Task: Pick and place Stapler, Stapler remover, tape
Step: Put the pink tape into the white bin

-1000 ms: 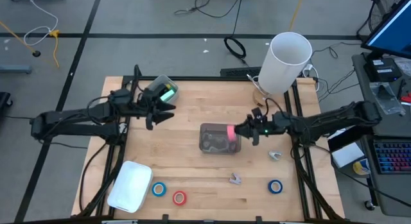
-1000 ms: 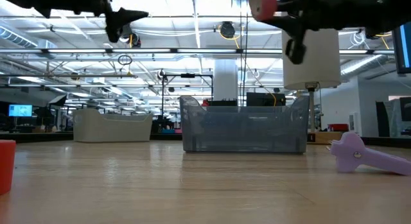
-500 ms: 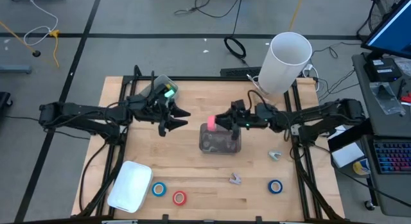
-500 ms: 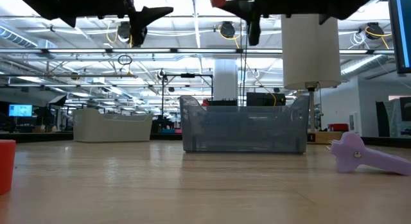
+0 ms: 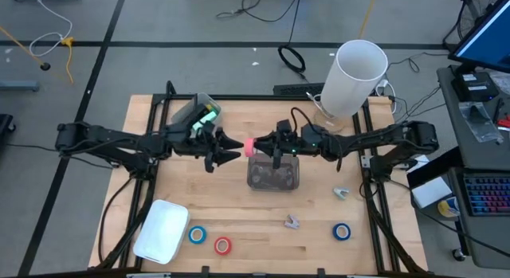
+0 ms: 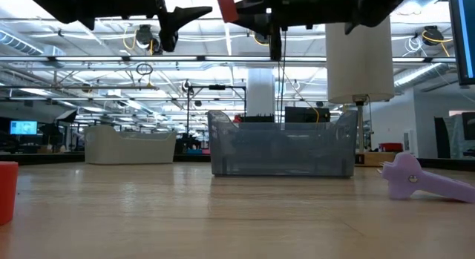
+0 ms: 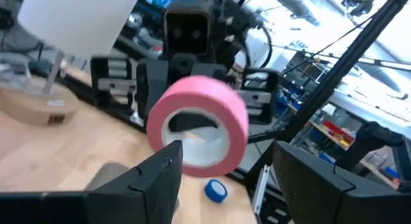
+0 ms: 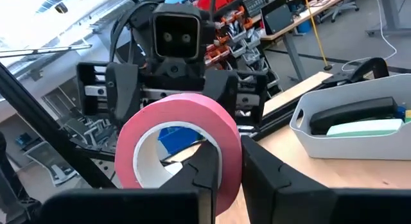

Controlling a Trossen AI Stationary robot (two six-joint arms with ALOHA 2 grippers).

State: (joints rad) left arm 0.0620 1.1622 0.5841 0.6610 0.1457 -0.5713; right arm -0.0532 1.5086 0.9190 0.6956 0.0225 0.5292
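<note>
My right pincer [image 5: 263, 145] has swung the pink tape [image 5: 250, 146] past the bin [image 5: 273, 174], gripped by its wall, mid-air. Left pincer [image 5: 229, 149] closed in, wide open — looks like handover, not drop.

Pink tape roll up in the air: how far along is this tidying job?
Nothing looks clearly done; I can't tell what the clear bin holds. In hand: the right hand grips the pink tape roll, facing the open left hand. Left: blue roll, red roll, second blue roll, staple remover and stapler.
</note>
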